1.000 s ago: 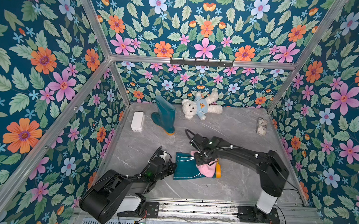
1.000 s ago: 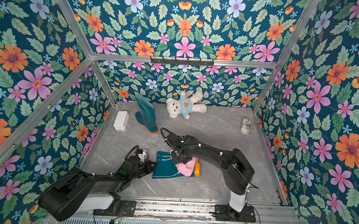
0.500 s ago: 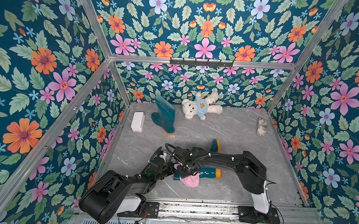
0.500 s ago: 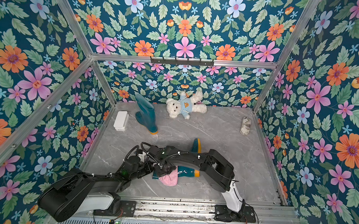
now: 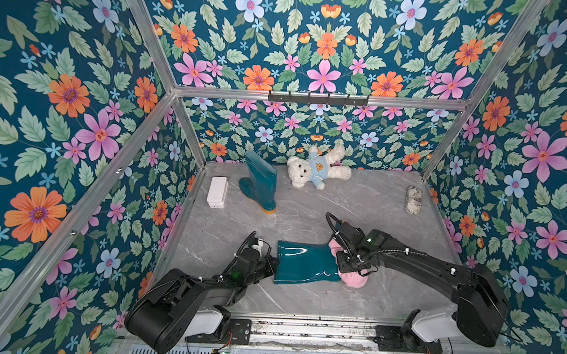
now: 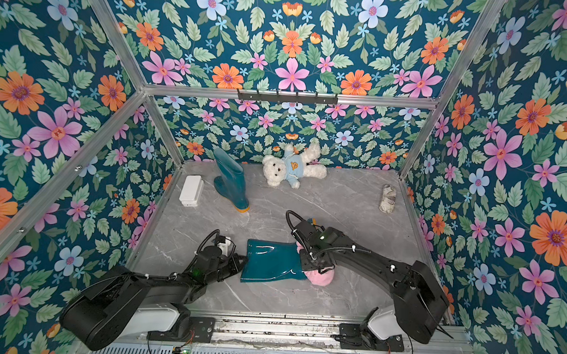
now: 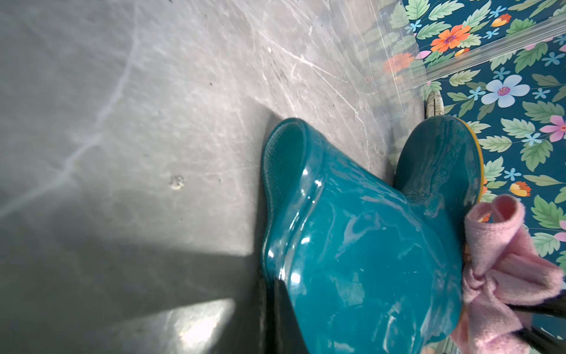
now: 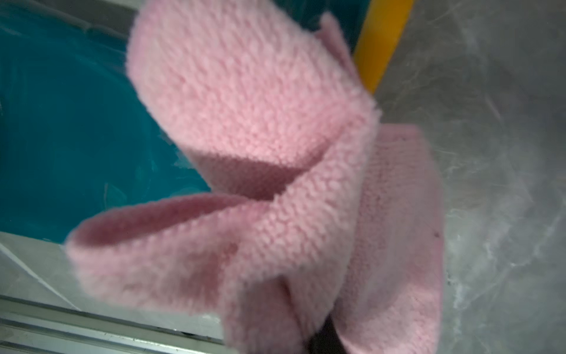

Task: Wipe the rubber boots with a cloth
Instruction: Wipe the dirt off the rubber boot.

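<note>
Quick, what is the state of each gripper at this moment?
The left gripper is closed on the rim of the lying boot.
The right gripper is closed, holding the pink cloth.

Glossy rubber boot [image 5: 304,264] (fuzzy cloth [image 5: 356,281])

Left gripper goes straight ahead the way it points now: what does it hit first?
The lying boot. The left gripper is shut on its shaft rim, so it would probably just push the shaft lengthwise. Farther along that line, by the foot, is the pink cloth.
</note>
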`<state>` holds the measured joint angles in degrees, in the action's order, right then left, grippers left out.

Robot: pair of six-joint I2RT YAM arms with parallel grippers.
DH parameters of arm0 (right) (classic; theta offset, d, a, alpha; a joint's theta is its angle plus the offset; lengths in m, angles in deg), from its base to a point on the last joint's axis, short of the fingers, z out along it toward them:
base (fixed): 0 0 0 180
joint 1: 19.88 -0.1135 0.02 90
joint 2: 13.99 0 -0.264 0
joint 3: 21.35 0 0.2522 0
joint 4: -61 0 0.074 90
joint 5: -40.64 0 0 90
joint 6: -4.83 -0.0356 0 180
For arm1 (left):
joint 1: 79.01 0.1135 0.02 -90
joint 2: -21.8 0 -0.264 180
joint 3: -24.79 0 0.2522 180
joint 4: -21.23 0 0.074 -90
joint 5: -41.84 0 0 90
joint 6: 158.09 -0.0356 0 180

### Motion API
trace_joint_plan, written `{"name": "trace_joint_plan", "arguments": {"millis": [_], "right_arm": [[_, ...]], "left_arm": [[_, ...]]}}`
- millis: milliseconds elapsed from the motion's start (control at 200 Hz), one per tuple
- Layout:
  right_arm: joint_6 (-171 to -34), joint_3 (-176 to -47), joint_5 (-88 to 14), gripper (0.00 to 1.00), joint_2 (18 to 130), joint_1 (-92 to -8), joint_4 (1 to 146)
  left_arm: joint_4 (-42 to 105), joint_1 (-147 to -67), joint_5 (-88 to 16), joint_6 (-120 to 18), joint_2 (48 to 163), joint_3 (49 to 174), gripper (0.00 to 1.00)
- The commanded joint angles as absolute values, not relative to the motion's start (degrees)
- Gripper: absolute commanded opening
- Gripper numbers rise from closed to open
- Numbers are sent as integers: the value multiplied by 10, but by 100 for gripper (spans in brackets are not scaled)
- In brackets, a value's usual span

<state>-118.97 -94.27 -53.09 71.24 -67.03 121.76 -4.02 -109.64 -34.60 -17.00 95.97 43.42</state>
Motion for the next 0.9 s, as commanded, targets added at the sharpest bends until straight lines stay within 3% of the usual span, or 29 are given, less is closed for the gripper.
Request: {"name": "trace_joint_plan", "arguments": {"millis": [0,270,445,585,895], "right_arm": [[-1192,-984,-535,0,767,-709,1201],[-1182,-1212,-487,0,996,-833,1188],[-1181,-1280,-467,0,1066,-877,1188],[-1198,-1233,-473,0,1044,-878,1173],[-1223,-1026,-530,0,869,-823,1166]], "left_arm": [[9,-1096,-371,-171,961,432,0],[36,-1095,-378,-175,943,438,0],[39,-1095,-379,-175,944,439,0],[44,-1095,-382,-173,934,436,0],[50,-1095,-383,-175,926,432,0]]}}
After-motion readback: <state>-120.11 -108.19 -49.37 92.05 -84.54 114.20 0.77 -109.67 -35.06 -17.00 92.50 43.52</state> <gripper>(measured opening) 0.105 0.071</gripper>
